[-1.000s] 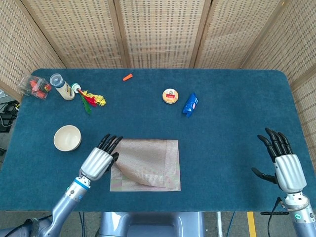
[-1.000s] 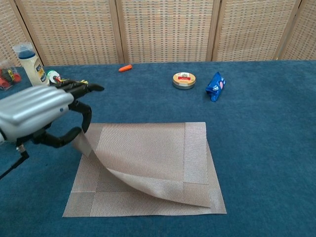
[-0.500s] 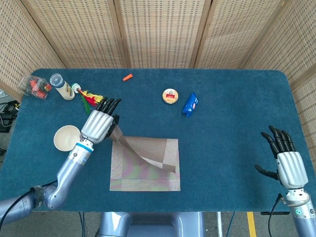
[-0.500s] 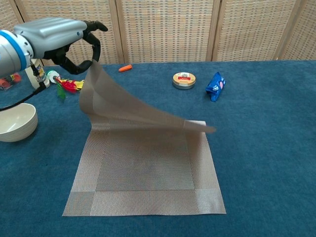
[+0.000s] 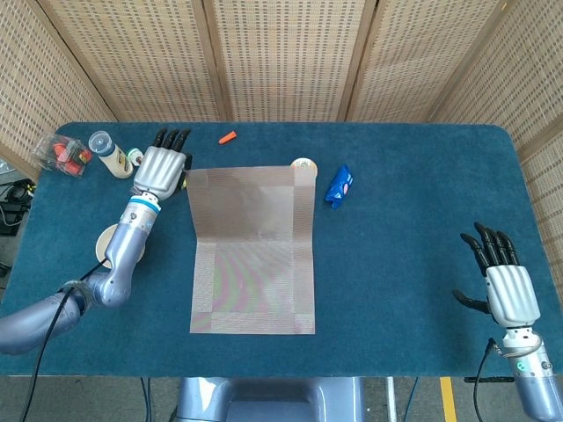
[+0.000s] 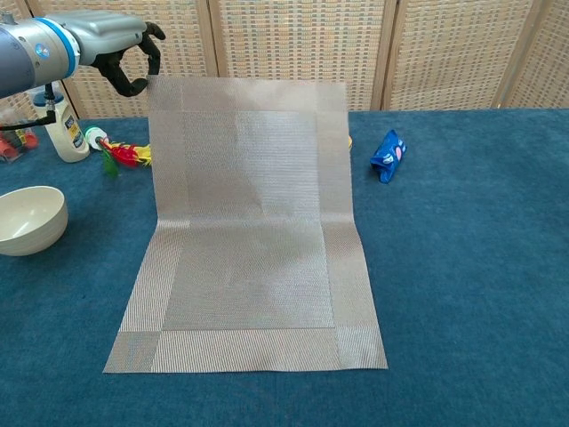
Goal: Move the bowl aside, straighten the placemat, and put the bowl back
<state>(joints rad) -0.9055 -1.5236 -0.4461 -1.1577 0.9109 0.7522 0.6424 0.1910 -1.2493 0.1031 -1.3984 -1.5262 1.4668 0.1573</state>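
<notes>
The mat (image 6: 249,231) I'm pinching by its far corner is a woven, ribbed cloth, greyish tan and matt, with a faint pink-green sheen seen from above. My left hand (image 5: 162,167) has a brushed silver metal back and black, slightly shiny fingers (image 5: 171,137); my right hand (image 5: 508,288) looks the same. The table (image 6: 480,267) under it all is fuzzy blue felt, totally matt. The bowl (image 6: 28,220) down by my left forearm is smooth, cream and a bit glossy. The blue packet (image 6: 388,155) right of the mat is crinkly, shiny plastic.
</notes>
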